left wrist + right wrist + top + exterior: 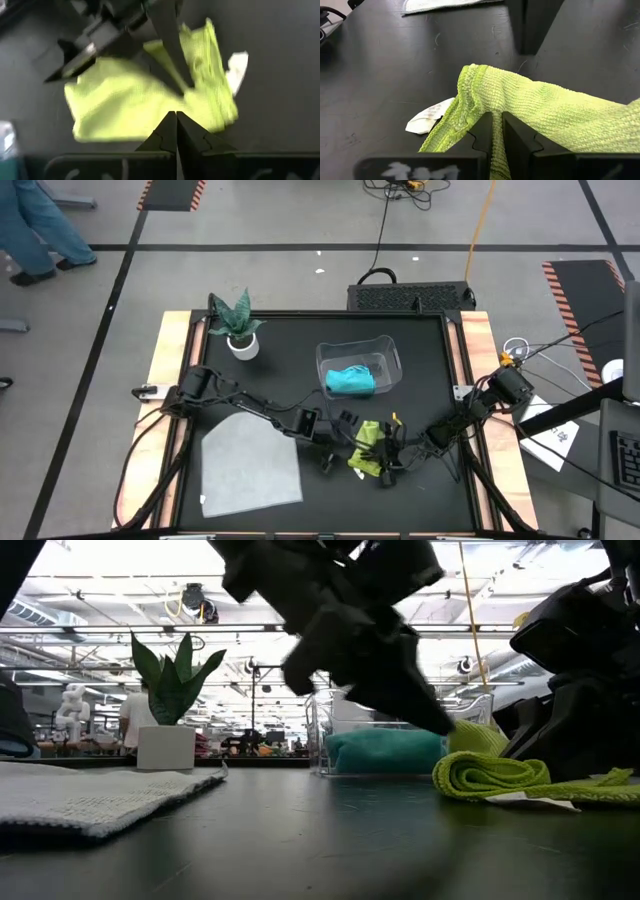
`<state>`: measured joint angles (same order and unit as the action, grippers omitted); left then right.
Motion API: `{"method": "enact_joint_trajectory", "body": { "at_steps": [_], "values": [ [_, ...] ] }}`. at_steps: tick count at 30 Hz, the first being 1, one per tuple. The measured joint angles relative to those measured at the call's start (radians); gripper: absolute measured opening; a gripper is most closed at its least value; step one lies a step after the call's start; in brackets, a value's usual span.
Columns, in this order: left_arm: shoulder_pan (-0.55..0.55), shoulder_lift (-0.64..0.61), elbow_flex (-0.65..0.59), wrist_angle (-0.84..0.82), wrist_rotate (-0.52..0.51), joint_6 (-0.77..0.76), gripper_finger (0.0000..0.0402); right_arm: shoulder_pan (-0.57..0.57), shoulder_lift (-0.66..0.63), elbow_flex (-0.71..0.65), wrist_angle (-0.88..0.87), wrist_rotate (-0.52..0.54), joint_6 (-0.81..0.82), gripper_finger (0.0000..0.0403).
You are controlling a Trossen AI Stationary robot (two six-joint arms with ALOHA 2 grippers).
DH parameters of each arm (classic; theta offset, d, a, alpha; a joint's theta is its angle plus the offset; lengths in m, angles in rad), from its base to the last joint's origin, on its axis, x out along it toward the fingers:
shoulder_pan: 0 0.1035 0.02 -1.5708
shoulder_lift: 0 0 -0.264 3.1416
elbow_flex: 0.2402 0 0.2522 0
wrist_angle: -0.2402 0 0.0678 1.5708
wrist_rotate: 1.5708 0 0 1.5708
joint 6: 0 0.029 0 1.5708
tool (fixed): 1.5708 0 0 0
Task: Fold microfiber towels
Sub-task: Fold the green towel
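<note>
Nearest the worktop's front edge, toward its front left corner, the large light grey microfiber towel lies spread flat in a single layer, roughly square, its nubbly weave and one edge clear in the low view. Near the front edge and right of the middle sits the yellow-green microfiber towel, crumpled into a ridged, looped heap with a small white care label sticking out on the black table surface. The right gripper is clamped on a fold of this yellow-green cloth, the fabric draping over and between its fingers. The left gripper hangs just over the same towel with its fingers pressed together and no cloth visibly caught between them. Farther back, near the middle of the worktop, the teal blue microfiber towel lies bunched inside a clear plastic bin. Toward the back left corner stands a small green plant in a white pot.
</note>
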<state>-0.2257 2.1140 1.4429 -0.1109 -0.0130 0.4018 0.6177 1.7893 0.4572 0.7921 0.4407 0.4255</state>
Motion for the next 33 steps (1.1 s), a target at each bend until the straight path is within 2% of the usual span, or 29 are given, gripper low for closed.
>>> {"method": "enact_joint_trajectory", "body": {
  "at_steps": [10, 21, 28, 33],
  "values": [
    [-0.014, 0.069, -0.075, 0.228, 0.008, -0.136, 0.0003, 0.000, 0.000, 0.000, 0.008, 0.000, -0.002, 0.0029],
    [-0.013, 0.070, -0.132, 0.261, -0.001, -0.177, 0.0004, 0.000, -0.006, 0.000, 0.088, -0.001, -0.106, 0.0029],
    [-0.017, 0.070, -0.133, 0.260, -0.006, -0.164, 0.0004, 0.000, -0.097, 0.000, 0.105, 0.005, -0.200, 0.0029],
    [-0.025, 0.070, -0.134, 0.270, -0.009, -0.148, 0.0003, -0.039, -0.198, 0.001, -0.008, 0.030, -0.250, 0.0029]
  ]
}}
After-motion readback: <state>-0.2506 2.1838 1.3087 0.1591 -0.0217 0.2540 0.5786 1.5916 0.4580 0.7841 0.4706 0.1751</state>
